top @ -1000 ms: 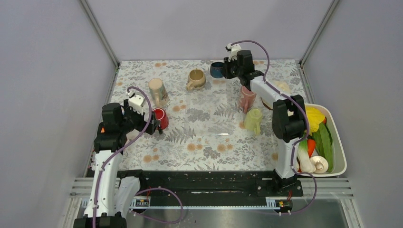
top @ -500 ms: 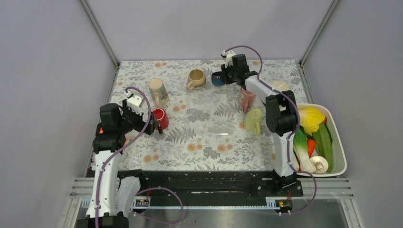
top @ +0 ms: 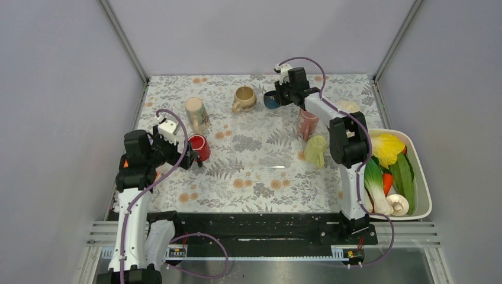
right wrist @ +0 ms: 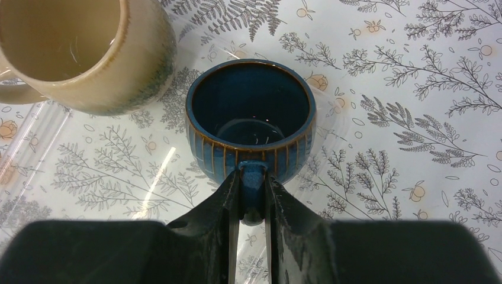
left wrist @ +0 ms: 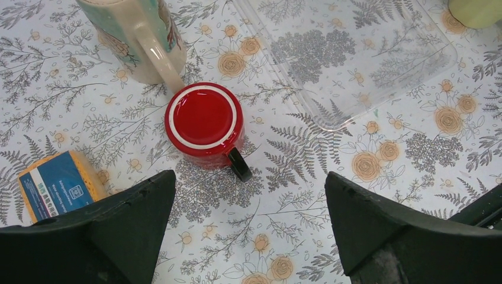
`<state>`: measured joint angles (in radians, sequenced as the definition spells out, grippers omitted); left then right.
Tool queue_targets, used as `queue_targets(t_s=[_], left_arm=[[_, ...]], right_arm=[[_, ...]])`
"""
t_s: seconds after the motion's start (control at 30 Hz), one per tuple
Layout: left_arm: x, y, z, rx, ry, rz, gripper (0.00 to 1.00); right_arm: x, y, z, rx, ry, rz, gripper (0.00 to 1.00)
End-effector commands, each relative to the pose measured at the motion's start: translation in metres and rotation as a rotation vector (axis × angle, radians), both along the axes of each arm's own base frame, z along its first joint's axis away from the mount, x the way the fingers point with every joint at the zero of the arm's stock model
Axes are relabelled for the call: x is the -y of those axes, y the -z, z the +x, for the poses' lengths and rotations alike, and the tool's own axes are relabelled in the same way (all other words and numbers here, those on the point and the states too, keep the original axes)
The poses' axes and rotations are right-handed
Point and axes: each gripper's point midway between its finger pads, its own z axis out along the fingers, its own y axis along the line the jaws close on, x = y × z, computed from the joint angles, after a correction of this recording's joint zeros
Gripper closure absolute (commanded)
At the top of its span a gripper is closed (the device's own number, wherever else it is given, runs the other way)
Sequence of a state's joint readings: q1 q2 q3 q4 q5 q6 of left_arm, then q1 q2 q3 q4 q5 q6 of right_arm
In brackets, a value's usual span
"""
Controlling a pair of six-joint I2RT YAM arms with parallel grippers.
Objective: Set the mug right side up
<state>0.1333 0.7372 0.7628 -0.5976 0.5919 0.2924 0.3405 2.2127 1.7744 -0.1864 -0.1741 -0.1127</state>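
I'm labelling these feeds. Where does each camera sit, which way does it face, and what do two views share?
Top external: above and behind the bases, looking down at the table; right arm shows whole, left arm is cut off at the bottom edge.
Left wrist: on the left arm, looking down past the open left end effector at the upside-down red mug.
Right wrist: on the right arm, looking down past the right end effector, shut on the handle of the blue mug.
Shared: top external and left wrist both show the red mug.

Top cam looks down from behind; close-up wrist cams share red mug [left wrist: 204, 124] ahead of left fingers [left wrist: 118, 231], blue mug [right wrist: 250, 127] at right fingers [right wrist: 219, 219].
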Motion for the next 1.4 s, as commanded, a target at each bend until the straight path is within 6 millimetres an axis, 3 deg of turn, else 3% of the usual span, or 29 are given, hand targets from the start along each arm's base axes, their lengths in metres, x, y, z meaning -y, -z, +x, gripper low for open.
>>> queue_targets(t_s=[0.0, 0.47, 0.8, 1.0, 1.17, 1.37], left_arm=[[0.004, -0.012, 0.000, 0.063, 0.035, -0.001, 0.01], [0.005, -0.017, -0.004, 0.081, 0.044, -0.007, 0.01], [0.005, -0.018, -0.006, 0.087, 0.049, -0.014, 0.01], [0.006, -0.016, -0.006, 0.080, 0.055, -0.018, 0.01], [0.006, -0.017, -0.006, 0.083, 0.058, -0.018, 0.01], [0.007, -0.017, -0.007, 0.085, 0.062, -0.020, 0.01]], right_arm=[[-0.008, -0.035, 0.015, 0.105, -0.025, 0.002, 0.85], [-0.007, -0.023, -0.004, 0.059, -0.068, -0.063, 0.55], [-0.008, -0.023, -0.012, 0.029, -0.073, -0.064, 0.48], [-0.005, -0.041, -0.020, 0.043, -0.081, -0.062, 0.34], [0.000, -0.044, -0.029, 0.020, -0.089, -0.093, 0.33], [0.001, -0.028, -0.033, -0.065, -0.091, -0.113, 0.37]])
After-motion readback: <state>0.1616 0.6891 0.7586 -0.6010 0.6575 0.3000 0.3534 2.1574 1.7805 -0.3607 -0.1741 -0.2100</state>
